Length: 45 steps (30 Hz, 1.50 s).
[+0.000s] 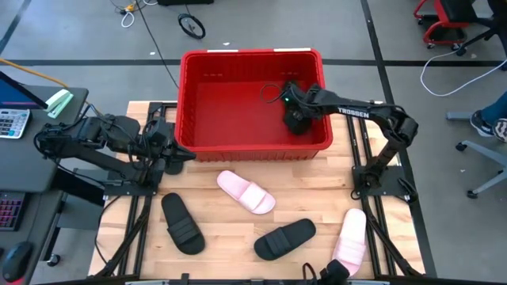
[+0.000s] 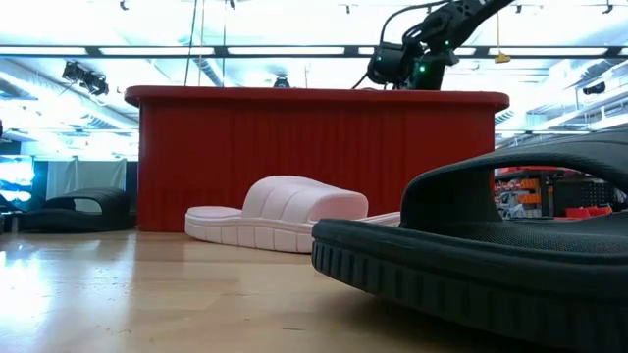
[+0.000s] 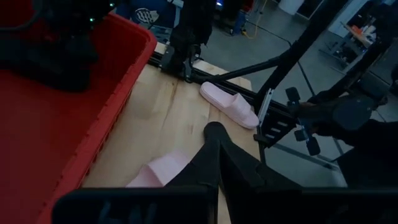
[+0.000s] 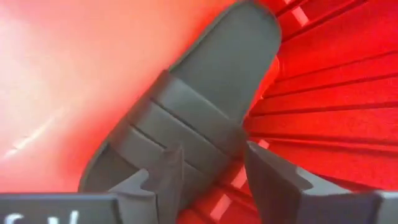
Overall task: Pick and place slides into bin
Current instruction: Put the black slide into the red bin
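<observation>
Right hand (image 1: 295,119) open over black slide (image 4: 186,112), right part of red bin (image 1: 198,63) | step: dropping it in | next: lift out, fetch pink slide (image 1: 245,191) on counter (image 1: 317,190) | left hand (image 1: 176,154) empty, left of bin

Table (image 1: 309,190) bears slides (image 1: 245,191) (bin (image 1: 190,95) too).

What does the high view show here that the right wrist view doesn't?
Only the high view: the left gripper beside the bin's near left corner, and four slides on the table, two black and two pink. Only the right wrist view: a black slide lying in the bin against a ribbed wall, with open fingers just above it. Both show the right gripper inside the red bin.
</observation>
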{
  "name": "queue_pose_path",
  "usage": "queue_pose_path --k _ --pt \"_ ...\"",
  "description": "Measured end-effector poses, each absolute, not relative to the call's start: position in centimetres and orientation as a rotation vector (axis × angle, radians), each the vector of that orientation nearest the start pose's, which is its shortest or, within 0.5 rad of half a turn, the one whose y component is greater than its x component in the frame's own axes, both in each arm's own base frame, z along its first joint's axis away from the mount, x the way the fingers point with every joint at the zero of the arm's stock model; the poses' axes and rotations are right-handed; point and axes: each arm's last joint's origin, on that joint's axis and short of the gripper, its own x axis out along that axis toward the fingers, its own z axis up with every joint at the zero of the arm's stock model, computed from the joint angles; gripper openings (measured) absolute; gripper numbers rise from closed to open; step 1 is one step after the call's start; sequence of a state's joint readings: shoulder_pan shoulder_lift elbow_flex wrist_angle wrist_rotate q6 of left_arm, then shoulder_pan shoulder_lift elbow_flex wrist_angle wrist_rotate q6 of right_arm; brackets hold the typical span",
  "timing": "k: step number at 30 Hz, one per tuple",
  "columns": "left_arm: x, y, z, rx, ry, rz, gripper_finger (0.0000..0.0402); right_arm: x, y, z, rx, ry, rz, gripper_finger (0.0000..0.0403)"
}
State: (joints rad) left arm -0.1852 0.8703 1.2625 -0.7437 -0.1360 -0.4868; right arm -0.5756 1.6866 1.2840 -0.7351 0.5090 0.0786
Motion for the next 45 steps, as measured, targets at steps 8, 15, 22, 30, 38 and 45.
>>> queue_pose_path --k 8,15,22,30,38,45 --pt "14.4 -2.3 42.0 -0.423 0.361 0.037 0.0016 27.9 -15.7 27.3 0.255 0.974 -0.863 0.0179" --pt "15.4 -2.6 40.5 -0.396 0.522 0.022 0.0065 26.4 -6.7 34.9 0.384 0.618 -0.518 0.0155" --pt "17.1 -4.0 38.0 -0.524 0.802 -0.025 0.0123 22.1 4.7 39.9 0.661 0.422 -0.123 0.0143" --pt "19.8 -5.7 36.8 -0.500 0.851 -0.068 0.0138 23.1 14.4 35.6 0.890 0.666 -0.098 0.0161" --pt "21.9 -6.5 37.0 -0.553 0.754 -0.102 0.0122 26.8 19.7 27.1 1.045 0.944 -0.346 0.0195" --pt "22.6 -6.7 37.9 -0.636 0.652 -0.126 0.0117 29.5 22.1 20.7 1.055 1.112 -0.398 0.0210"
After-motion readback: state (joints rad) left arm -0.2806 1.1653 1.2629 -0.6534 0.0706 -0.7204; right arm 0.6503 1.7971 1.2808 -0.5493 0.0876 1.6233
